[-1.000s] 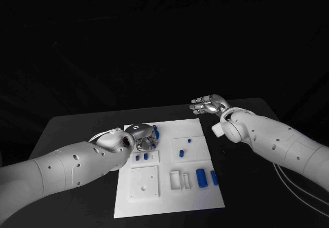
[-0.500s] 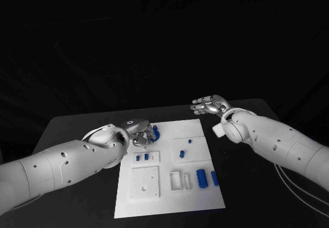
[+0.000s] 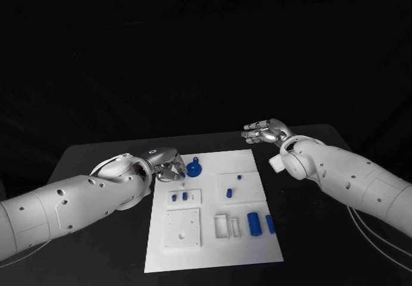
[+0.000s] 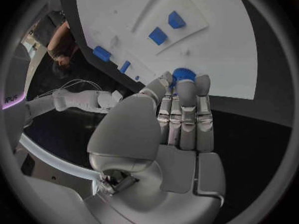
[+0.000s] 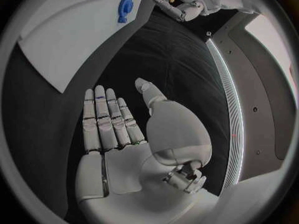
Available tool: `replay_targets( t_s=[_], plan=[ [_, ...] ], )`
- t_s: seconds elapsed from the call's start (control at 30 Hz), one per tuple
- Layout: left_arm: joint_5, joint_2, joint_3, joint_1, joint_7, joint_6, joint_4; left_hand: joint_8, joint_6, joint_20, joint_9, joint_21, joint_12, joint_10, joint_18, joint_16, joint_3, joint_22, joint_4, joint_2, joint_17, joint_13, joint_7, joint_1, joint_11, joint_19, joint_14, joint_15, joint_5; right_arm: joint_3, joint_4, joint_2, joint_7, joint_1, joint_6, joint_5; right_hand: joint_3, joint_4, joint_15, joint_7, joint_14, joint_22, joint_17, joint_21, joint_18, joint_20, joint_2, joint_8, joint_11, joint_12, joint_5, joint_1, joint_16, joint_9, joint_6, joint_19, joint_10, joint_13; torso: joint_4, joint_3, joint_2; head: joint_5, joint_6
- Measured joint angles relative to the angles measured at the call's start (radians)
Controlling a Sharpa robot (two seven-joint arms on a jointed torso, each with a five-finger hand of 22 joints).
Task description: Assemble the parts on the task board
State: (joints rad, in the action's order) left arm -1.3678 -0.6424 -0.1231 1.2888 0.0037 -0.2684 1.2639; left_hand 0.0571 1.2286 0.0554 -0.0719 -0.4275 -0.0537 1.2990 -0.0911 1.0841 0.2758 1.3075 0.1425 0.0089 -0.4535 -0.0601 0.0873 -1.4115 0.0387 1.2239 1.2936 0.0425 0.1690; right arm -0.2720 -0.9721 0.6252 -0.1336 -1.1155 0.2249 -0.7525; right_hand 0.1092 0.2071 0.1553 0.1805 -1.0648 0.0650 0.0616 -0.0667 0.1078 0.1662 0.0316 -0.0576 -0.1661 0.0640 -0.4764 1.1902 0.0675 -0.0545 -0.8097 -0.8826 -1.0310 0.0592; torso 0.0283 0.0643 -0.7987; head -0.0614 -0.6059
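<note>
The white task board (image 3: 249, 250) lies mid-table. A blue round part with a stem (image 3: 196, 168) lies at its far left corner. My left hand (image 3: 168, 168) is just left of it, holding a small blue piece; in the left wrist view its fingers (image 4: 187, 109) stretch out side by side, tips right at the blue round part (image 4: 184, 74). Two small blue pieces (image 3: 178, 196) stand in a square block, and two more (image 3: 227, 192) in the block to the right. Two blue cylinders (image 3: 253, 223) lie near the right edge. My right hand (image 3: 266, 131) hovers open beyond the board's far right corner.
A white square plate (image 3: 182, 227) and two small white holders (image 3: 225, 226) sit on the board's near half. Black table (image 3: 94, 161) surrounds the board. The right wrist view shows the board's corner (image 5: 74, 30), the blue round part (image 5: 125, 7) and my left hand (image 5: 187, 2).
My left hand has drawn back to the left off the blue round part, which now lies uncovered on the board. The right hand has stayed still.
</note>
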Motion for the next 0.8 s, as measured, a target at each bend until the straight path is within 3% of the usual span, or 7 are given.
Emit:
replay_targets(
  t_s=[0.4,0.8],
  plan=[
    [0.019,-0.004,0.000,0.000,-0.001,0.021,-0.015,0.000,-0.001,0.000,0.000,0.000,-0.002,-0.001,0.003,0.000,0.000,0.000,0.000,-0.004,-0.002,0.000,0.000,0.004,0.000,0.000,0.000,0.000,-0.002,0.000,-0.001,0.002,0.000,0.000,0.000,0.000,0.000,0.000,0.000,0.000,0.000,0.000,0.000,0.000,0.000,0.000,0.000,0.000,0.000,0.000,0.000,0.000,0.000,0.000,0.000,0.000,0.000,0.000,-0.0020,0.0002,-0.001,0.016,0.000],
    [0.021,0.007,-0.002,-0.004,0.000,0.035,-0.041,0.004,-0.002,0.000,0.001,0.000,-0.002,-0.001,0.006,0.000,0.000,0.001,-0.005,-0.007,-0.003,0.000,-0.002,0.006,0.000,0.000,0.000,0.000,-0.004,0.000,0.001,-0.001,0.000,0.000,0.000,0.000,0.004,0.004,0.000,0.000,0.000,0.000,0.000,0.000,0.000,0.000,0.000,0.000,0.000,0.000,0.000,0.000,0.000,0.000,0.000,0.000,0.000,0.000,-0.0033,0.0017,-0.001,0.018,-0.002]
  ],
)
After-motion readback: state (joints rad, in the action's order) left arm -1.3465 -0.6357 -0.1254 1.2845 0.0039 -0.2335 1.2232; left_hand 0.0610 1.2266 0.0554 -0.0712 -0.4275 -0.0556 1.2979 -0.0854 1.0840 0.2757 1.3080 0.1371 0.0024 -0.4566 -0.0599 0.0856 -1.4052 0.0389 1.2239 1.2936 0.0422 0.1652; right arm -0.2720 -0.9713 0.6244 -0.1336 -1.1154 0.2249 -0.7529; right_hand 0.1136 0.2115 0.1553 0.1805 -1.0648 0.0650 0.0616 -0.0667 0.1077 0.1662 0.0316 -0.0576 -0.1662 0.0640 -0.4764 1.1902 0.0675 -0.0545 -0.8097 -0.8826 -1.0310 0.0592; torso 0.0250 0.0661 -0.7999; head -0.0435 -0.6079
